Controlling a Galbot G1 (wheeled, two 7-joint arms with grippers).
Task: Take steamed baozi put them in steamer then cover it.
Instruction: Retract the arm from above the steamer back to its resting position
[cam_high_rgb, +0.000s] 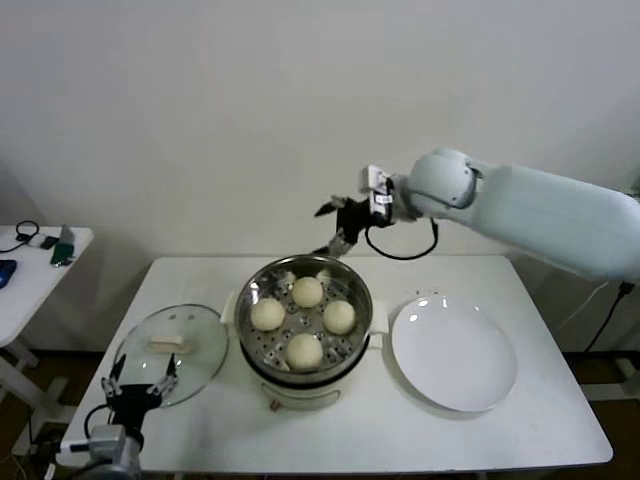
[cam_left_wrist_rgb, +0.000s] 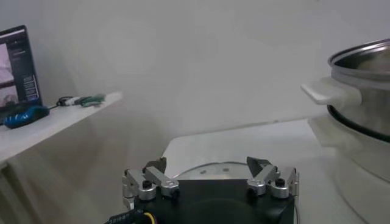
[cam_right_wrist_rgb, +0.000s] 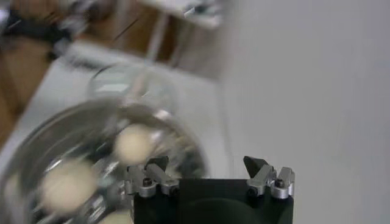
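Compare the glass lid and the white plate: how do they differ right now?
The cover is clear glass with a metal rim and a cream bar handle; the plate is opaque white and plain. The cover lies on the steamer's left side, by the open left gripper; the plate lies on its right. The plate looks wider. Both are round and rest flat on the table.

- No legible text, label, brand, number or sign found in any view.
- Screen (cam_left_wrist_rgb: 15, 67) on the side table, left wrist view: lit content present, too small and blurred to read.
- Steamer (cam_high_rgb: 304, 318), cover (cam_high_rgb: 172, 353) and plate (cam_high_rgb: 455, 352) on the tabletop (cam_high_rgb: 540, 420): no markings discernible.
- Right arm casing (cam_high_rgb: 550, 225): plain, no lettering discernible.
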